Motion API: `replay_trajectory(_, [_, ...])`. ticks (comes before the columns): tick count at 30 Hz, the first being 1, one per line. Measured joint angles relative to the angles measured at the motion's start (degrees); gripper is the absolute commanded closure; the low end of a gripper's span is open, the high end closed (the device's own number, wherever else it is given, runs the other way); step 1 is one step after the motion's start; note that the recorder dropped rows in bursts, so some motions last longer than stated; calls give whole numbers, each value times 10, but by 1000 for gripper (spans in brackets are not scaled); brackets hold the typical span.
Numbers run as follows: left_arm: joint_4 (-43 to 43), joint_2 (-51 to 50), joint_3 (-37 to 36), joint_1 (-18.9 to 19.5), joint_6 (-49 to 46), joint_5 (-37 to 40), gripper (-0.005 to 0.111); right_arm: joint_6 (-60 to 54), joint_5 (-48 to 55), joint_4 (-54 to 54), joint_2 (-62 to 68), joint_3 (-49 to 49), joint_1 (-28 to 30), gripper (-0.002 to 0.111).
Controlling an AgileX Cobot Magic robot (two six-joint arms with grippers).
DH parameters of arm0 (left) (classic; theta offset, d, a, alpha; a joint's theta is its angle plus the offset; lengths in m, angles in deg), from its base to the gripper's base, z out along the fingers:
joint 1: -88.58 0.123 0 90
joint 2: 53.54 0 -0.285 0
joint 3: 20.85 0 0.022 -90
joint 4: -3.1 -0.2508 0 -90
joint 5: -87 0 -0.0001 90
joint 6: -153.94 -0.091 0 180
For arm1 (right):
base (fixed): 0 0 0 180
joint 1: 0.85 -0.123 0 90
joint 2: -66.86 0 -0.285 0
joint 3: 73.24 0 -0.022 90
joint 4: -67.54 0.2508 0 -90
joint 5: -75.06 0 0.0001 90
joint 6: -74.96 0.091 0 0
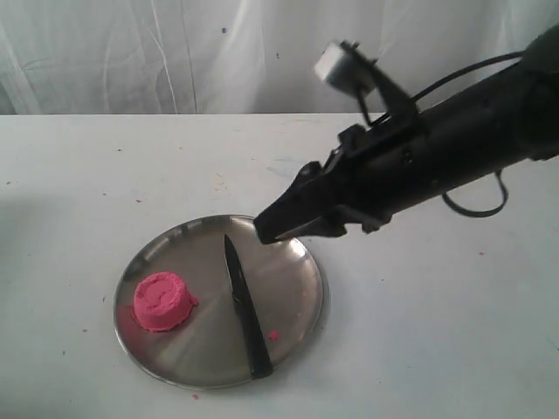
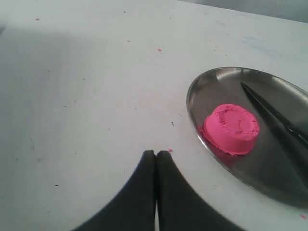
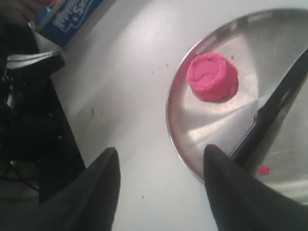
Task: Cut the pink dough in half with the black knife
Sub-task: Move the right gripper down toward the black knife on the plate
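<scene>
In the exterior view, the right arm (image 1: 454, 144) reaches in from about 3 o'clock, slanting down toward 8 o'clock, and its end effector (image 1: 266, 229) hangs over the 1 o'clock rim of the steel plate (image 1: 297, 301). From this side I cannot tell how far its fingers are spread, and nothing shows in them. The plate lies on the white desk (image 1: 437, 332). The pink dough (image 1: 162, 301) sits as one whole round lump at 9 o'clock on the plate, near the rim. The black knife (image 1: 244, 305) lies flat across the plate's middle, tip toward 12 o'clock and handle end at the 5 o'clock rim, apart from the dough. A pink crumb (image 1: 273, 334) lies just beside the handle.

In the left wrist view, the left end effector (image 2: 156, 159) has its two dark fingers pressed together with nothing between them, held over bare desk (image 2: 82, 96) near the plate (image 2: 197, 91). The dough (image 2: 231, 129) rests inside the rim, the knife (image 2: 274, 115) beyond it.

In the right wrist view, the right end effector (image 3: 161, 156) is spread wide and empty. One finger (image 3: 231, 192) overlaps the plate (image 3: 211, 130) edge beside the knife (image 3: 272, 113); the other is over the desk (image 3: 130, 96). The dough (image 3: 212, 77) lies uncut. A blue box (image 3: 72, 17) sits at the desk's edge.
</scene>
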Motion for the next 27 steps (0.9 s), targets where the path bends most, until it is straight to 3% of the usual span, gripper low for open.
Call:
replay_trajectory(10, [0, 0, 0, 0, 0, 0, 107, 0, -80, -15, 128, 0, -25, 58])
replay_trajectory(27, [0, 0, 0, 0, 0, -1, 107, -21, -72, -16, 230, -15, -25, 58])
